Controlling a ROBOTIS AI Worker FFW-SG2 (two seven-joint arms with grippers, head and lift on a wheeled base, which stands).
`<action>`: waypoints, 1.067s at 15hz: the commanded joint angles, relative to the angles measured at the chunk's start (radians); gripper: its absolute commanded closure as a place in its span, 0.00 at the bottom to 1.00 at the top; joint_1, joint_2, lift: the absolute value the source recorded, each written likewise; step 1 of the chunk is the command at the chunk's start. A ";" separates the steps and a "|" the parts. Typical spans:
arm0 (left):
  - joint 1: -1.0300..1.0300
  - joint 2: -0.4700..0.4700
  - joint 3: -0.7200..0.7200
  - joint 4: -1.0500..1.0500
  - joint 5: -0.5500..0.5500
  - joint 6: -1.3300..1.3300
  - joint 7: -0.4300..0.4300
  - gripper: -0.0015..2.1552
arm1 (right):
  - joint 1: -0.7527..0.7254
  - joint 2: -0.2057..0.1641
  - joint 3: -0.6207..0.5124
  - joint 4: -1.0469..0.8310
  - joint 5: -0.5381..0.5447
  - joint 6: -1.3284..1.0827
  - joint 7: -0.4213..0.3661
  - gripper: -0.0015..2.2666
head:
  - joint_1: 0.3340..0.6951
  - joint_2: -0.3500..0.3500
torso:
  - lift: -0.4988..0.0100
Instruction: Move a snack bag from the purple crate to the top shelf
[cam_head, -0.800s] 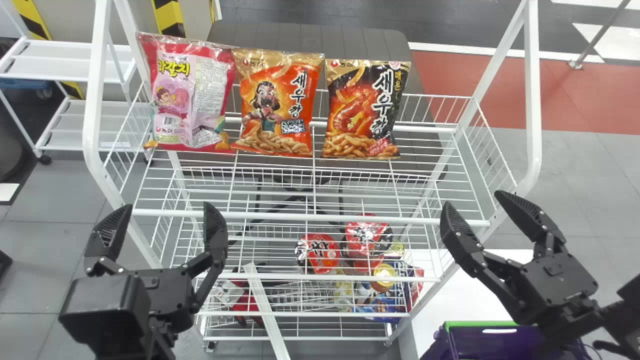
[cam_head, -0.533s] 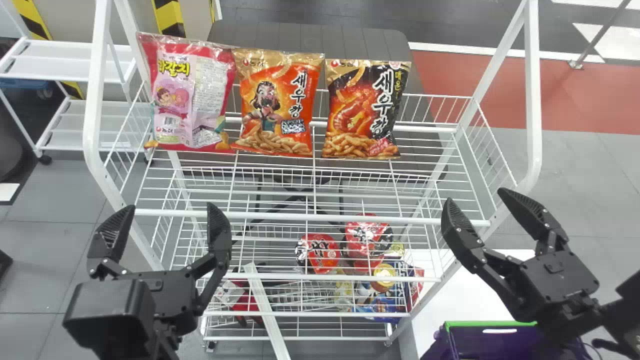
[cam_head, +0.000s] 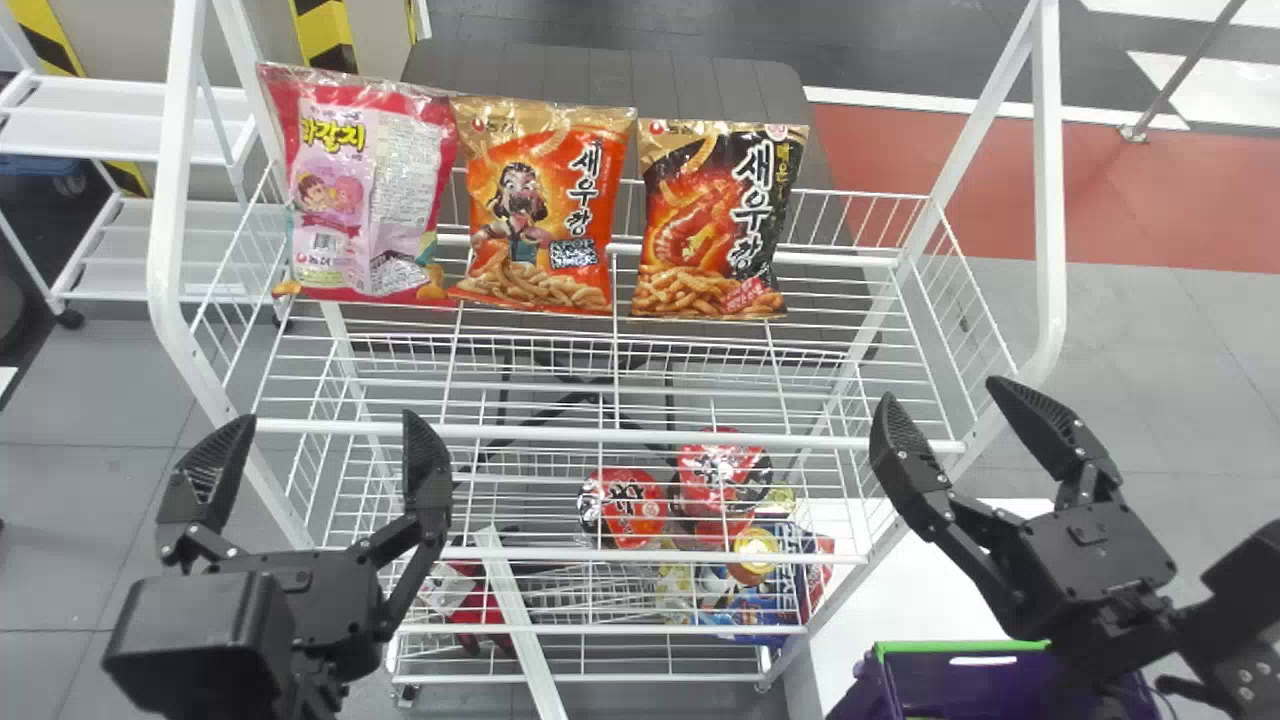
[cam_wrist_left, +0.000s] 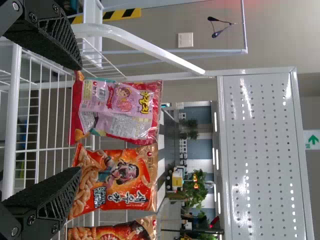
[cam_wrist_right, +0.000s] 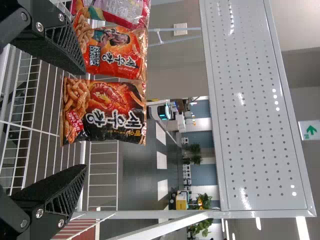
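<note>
My right gripper (cam_head: 940, 425) stands open with nothing between its fingers, in front of the rack's right side and above the purple crate (cam_head: 970, 685); it is also open in the right wrist view (cam_wrist_right: 86, 119). Open and empty, my left gripper (cam_head: 325, 455) is held before the rack's left side, and its fingers spread apart in the left wrist view (cam_wrist_left: 80, 117). On the top shelf (cam_head: 840, 345) three snack bags stand in a row: a pink one (cam_head: 355, 200), an orange one (cam_head: 540, 215) and a black-and-red one (cam_head: 712, 225). The crate's inside is mostly hidden by the right arm.
Lower rack levels hold red cup packages (cam_head: 622, 505) and other colourful packs (cam_head: 755, 600). White uprights (cam_head: 1050, 200) frame the rack at both sides. To the right of the black-and-red bag, the top shelf has free room. A white surface (cam_head: 900, 590) lies beside the crate.
The rack, bags and crate have shifted slightly left in the head view. Both grippers remain open and low before the rack, with only small shifts in position.
</note>
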 joint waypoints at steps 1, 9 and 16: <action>0.003 0.000 -0.002 -0.006 -0.006 0.000 0.002 0.05 | 0.001 0.001 0.003 0.001 0.001 -0.003 0.002 0.08 | 1.00 0.33 | 0.98; 0.003 0.000 -0.003 -0.010 -0.008 0.003 0.000 0.05 | 0.015 0.001 0.017 -0.005 -0.027 -0.018 0.002 0.07 | 1.00 0.33 | 0.95; 0.000 -0.001 -0.002 -0.007 -0.009 0.003 0.005 0.05 | 0.012 0.001 0.006 -0.005 -0.035 0.028 0.000 0.07 | 1.00 0.34 | 0.89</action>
